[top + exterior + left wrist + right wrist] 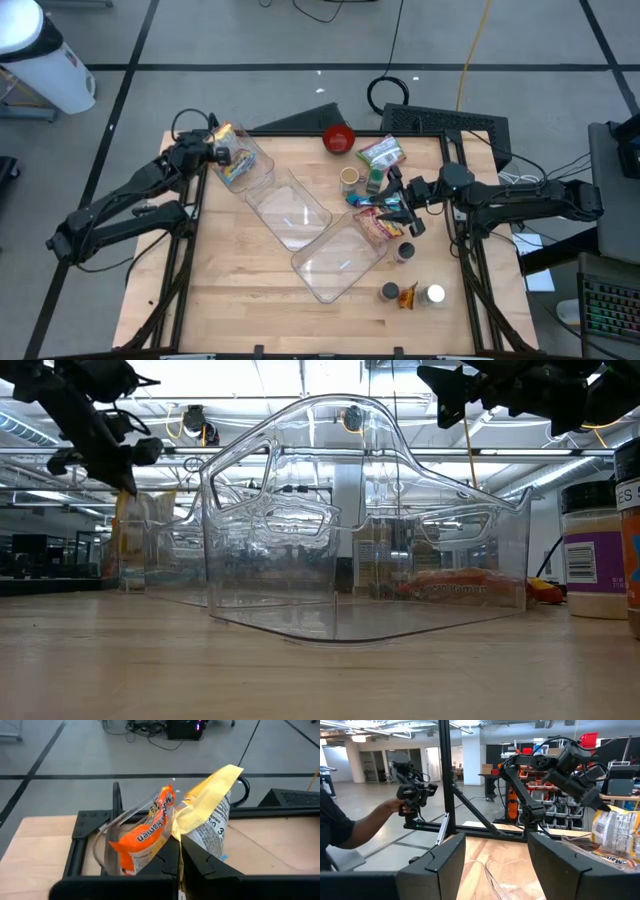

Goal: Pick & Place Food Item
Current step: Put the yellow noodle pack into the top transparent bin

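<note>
Left tool [179,851] pinched shut on the yellow-topped crinkly foil snack packet [207,812], raised over the surface's far left corner.

You're holding a light, soft, slippery bag by its top seal; keep that grip. Right tool [405,210] hangs half-open near the right edge.

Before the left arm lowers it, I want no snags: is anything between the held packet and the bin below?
Nothing visible does. The left gripper holds the yellow packet directly above the clear bin, beside the orange ramen pack.
</note>
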